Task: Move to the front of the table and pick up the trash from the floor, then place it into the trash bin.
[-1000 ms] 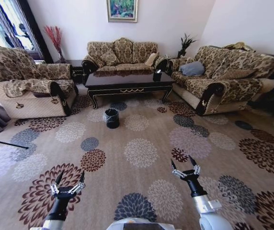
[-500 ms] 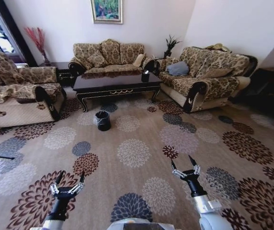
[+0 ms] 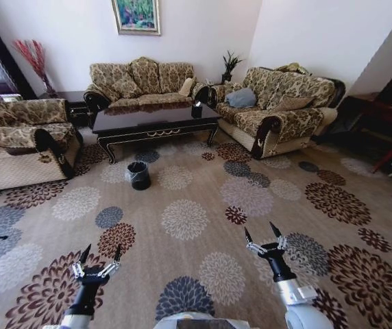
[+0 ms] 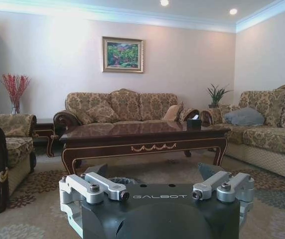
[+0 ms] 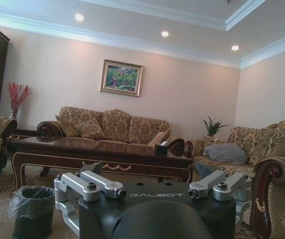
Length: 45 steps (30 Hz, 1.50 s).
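Across the patterned carpet [image 3: 182, 219], far from the robot, the table [image 3: 155, 120] stands between the sofas, and the trash bin [image 3: 138, 175] sits on the floor just in front of it, toward its left end. The left gripper [image 3: 99, 258] and right gripper [image 3: 262, 237] hang low over the carpet close to the robot, each with fingers spread and holding nothing.
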{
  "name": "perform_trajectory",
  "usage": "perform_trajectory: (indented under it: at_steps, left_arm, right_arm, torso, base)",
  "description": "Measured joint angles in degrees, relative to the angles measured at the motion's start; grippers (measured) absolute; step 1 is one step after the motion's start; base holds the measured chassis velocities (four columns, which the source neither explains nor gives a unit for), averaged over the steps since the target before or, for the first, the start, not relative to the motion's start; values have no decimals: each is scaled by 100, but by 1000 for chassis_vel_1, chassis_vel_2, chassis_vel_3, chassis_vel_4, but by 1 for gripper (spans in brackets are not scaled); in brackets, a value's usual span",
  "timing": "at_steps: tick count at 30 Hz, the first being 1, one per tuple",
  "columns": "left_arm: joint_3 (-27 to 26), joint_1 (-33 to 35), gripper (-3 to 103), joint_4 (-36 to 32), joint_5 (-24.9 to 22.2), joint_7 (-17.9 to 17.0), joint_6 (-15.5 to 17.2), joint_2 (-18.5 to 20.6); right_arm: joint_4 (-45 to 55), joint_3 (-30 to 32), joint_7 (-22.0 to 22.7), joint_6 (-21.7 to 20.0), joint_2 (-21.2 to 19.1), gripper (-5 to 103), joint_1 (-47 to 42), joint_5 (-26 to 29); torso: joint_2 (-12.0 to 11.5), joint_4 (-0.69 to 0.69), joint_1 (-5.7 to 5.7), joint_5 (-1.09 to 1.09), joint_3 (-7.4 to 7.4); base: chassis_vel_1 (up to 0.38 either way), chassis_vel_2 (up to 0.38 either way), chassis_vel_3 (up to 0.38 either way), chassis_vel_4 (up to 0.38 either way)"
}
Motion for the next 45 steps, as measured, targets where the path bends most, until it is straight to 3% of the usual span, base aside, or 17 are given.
perform_trajectory:
  at_steps: [13,32,45]
  left_arm:
    - [0,0,100,0,0,0,0,0]
    - [0,0,100,0,0,0,0,0]
    - [0,0,100,0,0,0,0,0]
  right_arm:
    - [0,0,0,0,0,100,0,0]
    - [0,0,0,0,0,100,0,0]
    - [0,0,0,0,0,100,0,0]
  torso:
    - [376,2,163,0,212]
    - [658,0,287,0,370]
    - [990,0,437,0,549]
  base:
    - [64,63,64,67]
    - [15,14,14,14]
    - [0,0,0,0]
